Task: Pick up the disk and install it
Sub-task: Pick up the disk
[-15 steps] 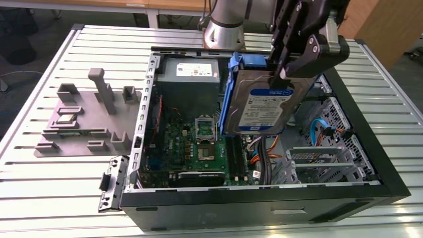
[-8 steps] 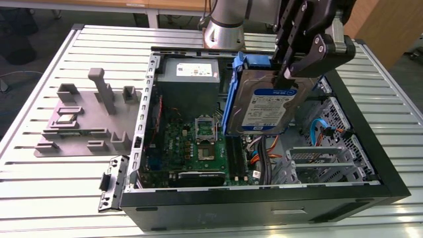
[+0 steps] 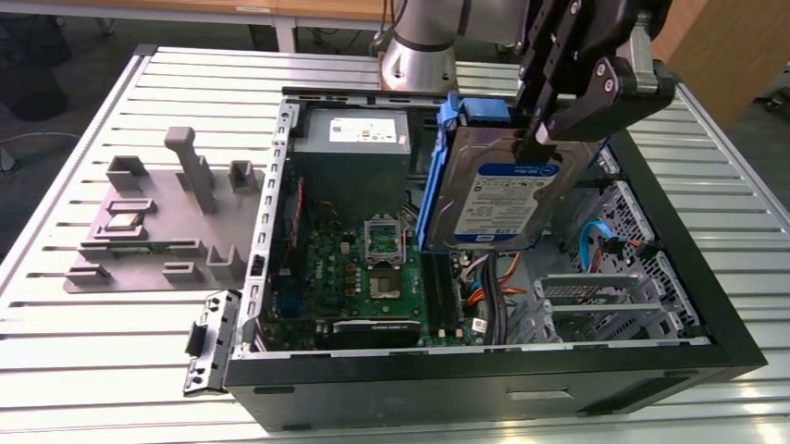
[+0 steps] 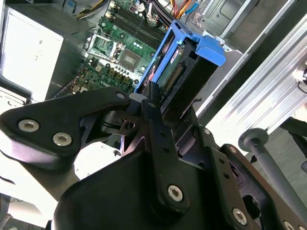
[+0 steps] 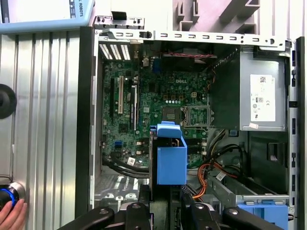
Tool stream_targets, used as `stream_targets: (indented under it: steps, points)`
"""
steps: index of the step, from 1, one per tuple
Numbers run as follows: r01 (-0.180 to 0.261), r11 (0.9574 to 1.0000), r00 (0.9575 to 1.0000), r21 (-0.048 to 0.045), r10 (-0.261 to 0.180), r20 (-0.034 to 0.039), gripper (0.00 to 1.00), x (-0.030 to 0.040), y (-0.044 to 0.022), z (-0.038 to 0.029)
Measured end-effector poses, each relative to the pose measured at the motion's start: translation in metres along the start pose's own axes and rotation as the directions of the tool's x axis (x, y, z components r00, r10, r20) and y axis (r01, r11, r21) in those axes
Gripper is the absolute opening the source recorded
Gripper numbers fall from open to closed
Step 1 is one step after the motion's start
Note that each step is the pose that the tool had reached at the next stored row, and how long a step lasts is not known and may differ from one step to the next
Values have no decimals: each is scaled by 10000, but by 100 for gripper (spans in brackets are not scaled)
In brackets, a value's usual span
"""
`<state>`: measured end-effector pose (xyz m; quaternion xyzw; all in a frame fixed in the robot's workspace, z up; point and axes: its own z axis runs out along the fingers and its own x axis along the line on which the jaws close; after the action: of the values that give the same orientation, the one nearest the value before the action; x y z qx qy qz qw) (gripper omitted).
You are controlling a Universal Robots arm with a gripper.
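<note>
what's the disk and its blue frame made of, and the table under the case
The disk: body looks like bare silver metal, dull sheen, with a glossy paper-like label. Its blue frame: likely moulded plastic, uniform bright colour, soft shine. The table: probably aluminium slats, pale brushed grey with ribs.

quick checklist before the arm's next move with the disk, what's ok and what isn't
1. Grip: ok. The gripper is shut on the disk, clamping its upper end.
2. Disk lifted: ok. It hangs on edge above the open computer case.
3. Disk installed: not ok. It sits in no bay.
4. Drive cage unobstructed: cannot tell. Its inside is partly hidden.
5. Orange cables near the cage: not ok. They might snag.
6. Person's hand: ok. It is outside the case.
</note>
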<state>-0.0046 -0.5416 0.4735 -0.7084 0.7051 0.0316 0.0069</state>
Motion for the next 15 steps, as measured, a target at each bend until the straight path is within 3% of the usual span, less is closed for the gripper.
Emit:
stream_targets:
  steps: [9,15]
  points:
    - [-3,10000,10000,-5,3,1,35,117,-52,-8]
    - [-4,10000,10000,-5,4,0,35,125,-55,-9]
